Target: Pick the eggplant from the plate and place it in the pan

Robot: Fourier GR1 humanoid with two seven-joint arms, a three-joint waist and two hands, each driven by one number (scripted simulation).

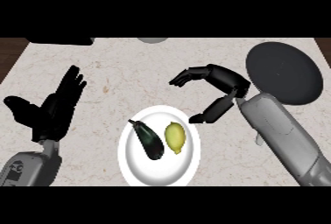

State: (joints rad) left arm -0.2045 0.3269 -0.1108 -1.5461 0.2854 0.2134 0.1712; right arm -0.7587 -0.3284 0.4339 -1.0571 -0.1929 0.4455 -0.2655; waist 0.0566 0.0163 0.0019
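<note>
The eggplant (pixel 148 141) lay on the white plate (pixel 139 175) near the counter's front edge, its stem end toward the far side, with a lemon (pixel 175 138) just beside it on the right, the two nearly touching. The right hand (pixel 220 85) hung over the marble counter (pixel 116 78) beyond and to the right of the plate, fingers and thumb spread in a wide, curved claw that held nothing, the thumb tip reaching toward the plate's upper right rim. That open shape seemed suited to closing around the eggplant, though the lemon sat between hand and target and could be nudged. The dark pan (pixel 284 72) waited at the far right, close behind the right forearm, so the carry looked short. The left hand (pixel 55 107) rested open at the left, fingers up, well apart from the plate.
</note>
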